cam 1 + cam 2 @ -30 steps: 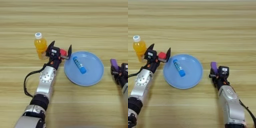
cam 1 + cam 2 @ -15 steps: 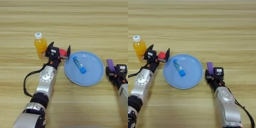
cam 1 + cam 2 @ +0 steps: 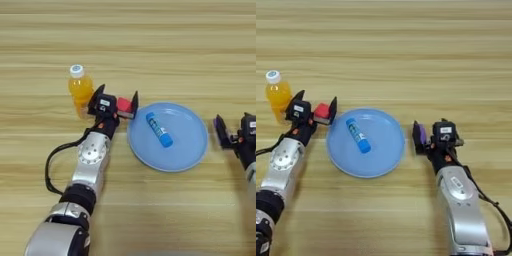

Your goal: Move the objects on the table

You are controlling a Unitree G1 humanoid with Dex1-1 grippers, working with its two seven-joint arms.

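My left gripper [image 3: 119, 102] is at the left rim of the light-blue plate [image 3: 187, 150], and the small red cube [image 3: 123, 105] sits between its two black fingers. The fingers stand on both sides of the cube, but I cannot tell whether they press it or only frame it. The cube is low, at or just above the table [image 3: 150, 40], just beside the plate and not over it.

My right gripper [image 3: 431, 136] is at the right side of the plate, a little apart from the rim. The small purple block [image 3: 419, 135] is at the finger on the plate side; I am opening the gripper and letting go of it.

The short blue tube [image 3: 358, 135] with the white label lies inside the plate, slanted, left of the middle. An orange juice bottle [image 3: 80, 90] stands upright just beside my left gripper, on its outer side.

I judge that the step now is to let go of the block and reach for the blue tube with my right gripper. To do it well, I should first be sure the block is free and then lift the right gripper enough to pass the rim. I should move it toward the tube with care, as the tube may roll if touched. My left wrist must not swing outward, because the bottle is near and can fall.
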